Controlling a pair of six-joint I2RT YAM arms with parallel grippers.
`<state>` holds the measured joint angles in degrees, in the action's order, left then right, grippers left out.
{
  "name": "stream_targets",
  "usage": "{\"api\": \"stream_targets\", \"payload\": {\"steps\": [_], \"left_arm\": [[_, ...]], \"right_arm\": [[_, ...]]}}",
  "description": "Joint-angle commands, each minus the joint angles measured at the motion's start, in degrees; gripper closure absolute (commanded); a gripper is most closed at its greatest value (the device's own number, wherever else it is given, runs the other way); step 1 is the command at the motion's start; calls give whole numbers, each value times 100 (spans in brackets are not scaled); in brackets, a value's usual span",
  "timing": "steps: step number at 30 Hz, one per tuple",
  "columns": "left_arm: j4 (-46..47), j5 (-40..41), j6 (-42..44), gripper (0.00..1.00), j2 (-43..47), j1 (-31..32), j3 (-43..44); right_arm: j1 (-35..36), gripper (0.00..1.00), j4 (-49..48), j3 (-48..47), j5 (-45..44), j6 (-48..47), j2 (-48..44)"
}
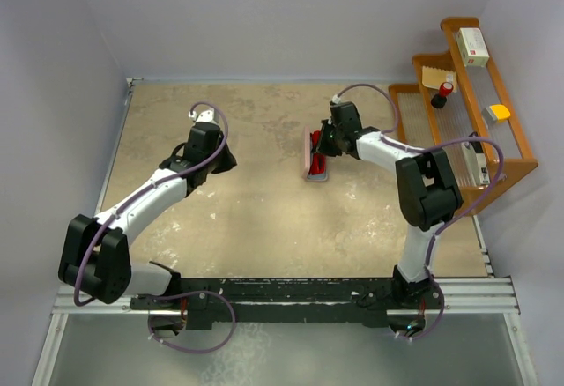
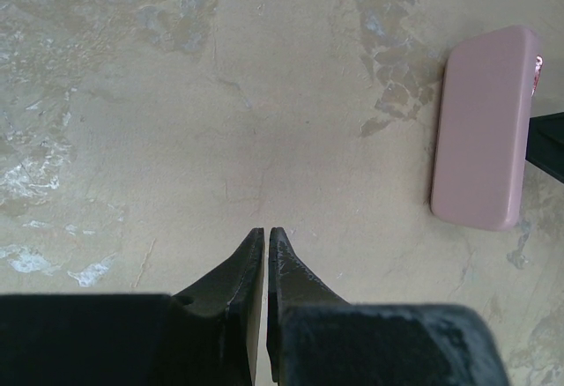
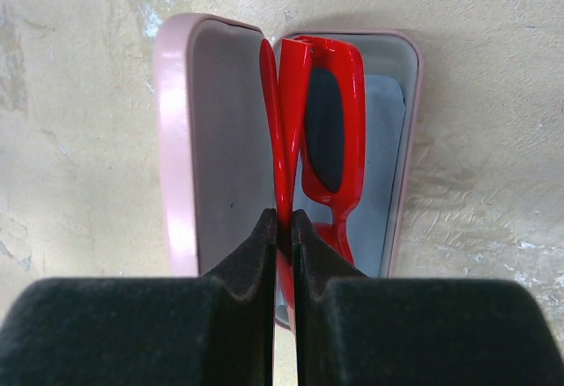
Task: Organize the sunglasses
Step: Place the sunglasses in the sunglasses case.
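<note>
- The right end effector (image 3: 282,223) pinches the red sunglasses (image 3: 330,130), which stand on edge in the open pink case (image 3: 189,139) at its 12 o'clock.
- If it lets go crooked, they may tip over and stick out.
- The left end effector (image 2: 266,236) is clenched on nothing, so the case can slide.
</note>
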<state>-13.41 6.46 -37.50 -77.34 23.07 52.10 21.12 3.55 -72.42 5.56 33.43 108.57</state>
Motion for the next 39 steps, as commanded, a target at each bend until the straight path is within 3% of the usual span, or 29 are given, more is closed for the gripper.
{"api": "stream_targets", "payload": {"steps": [1, 22, 30, 39], "left_arm": [[199, 149, -21, 97, -9, 37, 243], [245, 119, -45, 98, -107, 32, 262], [249, 57, -74, 97, -87, 31, 226], [299, 31, -109, 97, -60, 33, 191]], "right_arm": [[-56, 100, -246, -225, 240, -37, 87], [-73, 100, -292, 250, 359, 53, 146], [-73, 95, -133, 283, 331, 23, 146], [-73, 78, 41, 427, 64, -61, -70]]}}
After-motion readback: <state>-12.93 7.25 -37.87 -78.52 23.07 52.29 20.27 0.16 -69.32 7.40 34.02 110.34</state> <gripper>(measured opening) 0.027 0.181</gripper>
